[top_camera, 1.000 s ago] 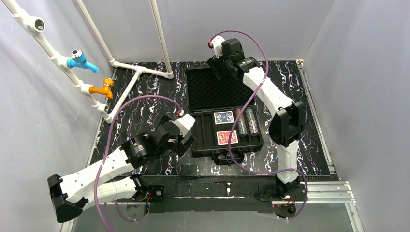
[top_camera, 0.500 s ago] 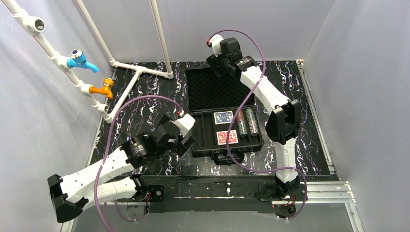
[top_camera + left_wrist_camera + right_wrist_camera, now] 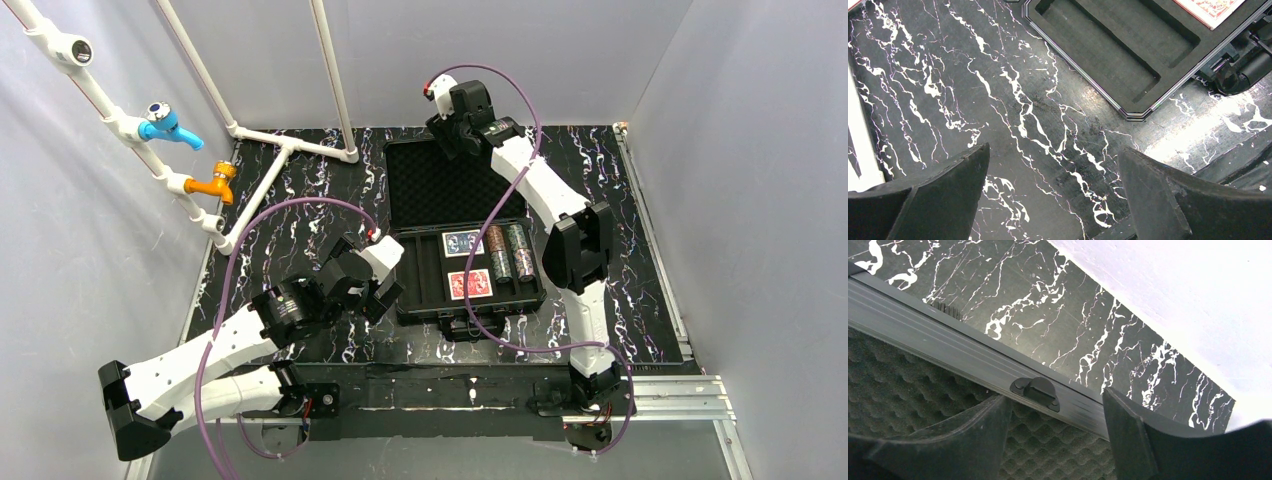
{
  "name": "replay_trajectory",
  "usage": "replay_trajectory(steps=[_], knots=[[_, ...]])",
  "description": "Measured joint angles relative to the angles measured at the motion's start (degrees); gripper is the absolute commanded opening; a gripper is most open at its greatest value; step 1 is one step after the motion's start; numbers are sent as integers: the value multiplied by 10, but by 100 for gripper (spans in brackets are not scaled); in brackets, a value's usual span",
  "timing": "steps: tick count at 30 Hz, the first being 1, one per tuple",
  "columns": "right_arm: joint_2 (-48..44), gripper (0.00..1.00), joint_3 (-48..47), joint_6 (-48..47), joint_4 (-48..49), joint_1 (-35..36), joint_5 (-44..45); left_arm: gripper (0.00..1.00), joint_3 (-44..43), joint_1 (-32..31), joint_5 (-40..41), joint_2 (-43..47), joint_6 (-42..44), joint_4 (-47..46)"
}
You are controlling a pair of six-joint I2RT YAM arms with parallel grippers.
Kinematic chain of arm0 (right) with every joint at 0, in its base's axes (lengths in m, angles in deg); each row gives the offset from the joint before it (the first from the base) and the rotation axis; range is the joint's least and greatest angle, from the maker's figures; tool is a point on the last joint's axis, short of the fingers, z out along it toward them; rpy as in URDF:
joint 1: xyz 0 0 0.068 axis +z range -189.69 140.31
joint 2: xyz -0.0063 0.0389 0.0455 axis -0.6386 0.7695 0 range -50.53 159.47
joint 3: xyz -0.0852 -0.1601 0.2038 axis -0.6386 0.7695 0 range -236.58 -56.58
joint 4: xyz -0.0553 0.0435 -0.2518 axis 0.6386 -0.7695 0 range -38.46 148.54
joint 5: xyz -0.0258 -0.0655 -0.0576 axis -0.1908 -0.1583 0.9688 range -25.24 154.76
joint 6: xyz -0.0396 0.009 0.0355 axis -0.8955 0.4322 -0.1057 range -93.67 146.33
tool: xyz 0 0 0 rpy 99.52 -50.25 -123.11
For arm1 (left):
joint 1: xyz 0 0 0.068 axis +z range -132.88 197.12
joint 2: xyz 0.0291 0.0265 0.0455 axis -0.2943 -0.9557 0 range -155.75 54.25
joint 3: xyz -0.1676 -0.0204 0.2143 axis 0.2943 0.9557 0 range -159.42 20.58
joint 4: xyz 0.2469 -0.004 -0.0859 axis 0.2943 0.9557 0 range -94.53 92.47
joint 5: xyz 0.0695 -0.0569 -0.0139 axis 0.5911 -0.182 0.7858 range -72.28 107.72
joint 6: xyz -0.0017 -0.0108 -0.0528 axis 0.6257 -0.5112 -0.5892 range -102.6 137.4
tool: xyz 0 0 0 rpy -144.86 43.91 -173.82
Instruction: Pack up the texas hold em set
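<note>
The texas hold em set's black case (image 3: 535, 292) lies open in the top view, its foam lid (image 3: 430, 190) flat behind the slotted tray. In the tray are a blue deck (image 3: 462, 242), a red deck (image 3: 469, 284) and chip rolls (image 3: 507, 252). My right gripper (image 3: 450, 140) is at the lid's far edge. In its wrist view the gripper (image 3: 1055, 427) stands open astride the lid's rim (image 3: 948, 332), just below a small latch catch (image 3: 1035, 390), with the foam (image 3: 1048, 455) beneath. My left gripper (image 3: 1053, 192) hangs wide open over bare table beside the tray's corner (image 3: 1135, 112).
White pipes with a blue tap (image 3: 165, 123) and an orange tap (image 3: 215, 182) stand at the back left. Grey walls close in the black marbled table (image 3: 630, 290) on three sides. The case handle (image 3: 1243, 70) juts toward the front rail (image 3: 650, 392).
My right gripper has moved a little left and back, settling over the lid's far edge. The left arm has not moved.
</note>
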Motion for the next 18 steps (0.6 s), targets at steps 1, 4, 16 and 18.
replay_trajectory(steps=[1, 4, 16, 18], knots=[[0, 67, 0, 0, 0, 0, 0, 99, 0, 0, 0, 0, 0, 0], [0, 56, 0, 3, -2, 2, -2, 99, 0, 0, 0, 0, 0, 0], [-5, 47, 11, -25, 8, 26, 35, 99, 1, 0, 0, 5, 0, 0], [-16, 47, 28, -24, 18, 30, 46, 99, 1, 0, 0, 8, 0, 0]])
